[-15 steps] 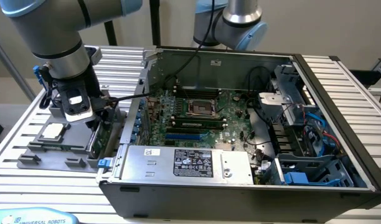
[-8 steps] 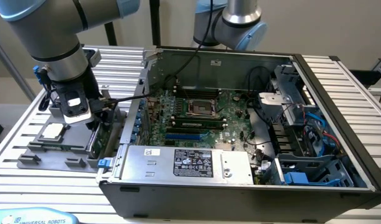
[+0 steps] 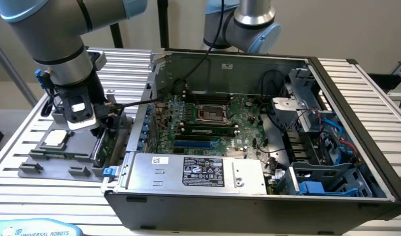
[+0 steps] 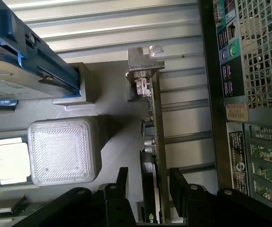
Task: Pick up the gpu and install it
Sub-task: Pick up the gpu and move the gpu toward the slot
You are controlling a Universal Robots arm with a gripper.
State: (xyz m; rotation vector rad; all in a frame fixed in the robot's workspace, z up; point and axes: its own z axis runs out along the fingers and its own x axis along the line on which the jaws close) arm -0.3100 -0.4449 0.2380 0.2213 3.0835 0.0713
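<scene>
Gripper (image 4: 150, 189) released, fingers (image 4: 121, 182) astride gpu (image 4: 155, 137), neither touching. CPU (image 4: 9, 161) mid-holder (image 4: 112, 104). Gpu upright on edge at holder's edge beside case (image 3: 253, 206). Good grasp likely needs card centred, pads flat on faces, clear of bracket (image 4: 143, 61).

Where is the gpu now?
At the exterior view's left, the gpu stands on edge in the grey holder, between the CPU and the case.
</scene>
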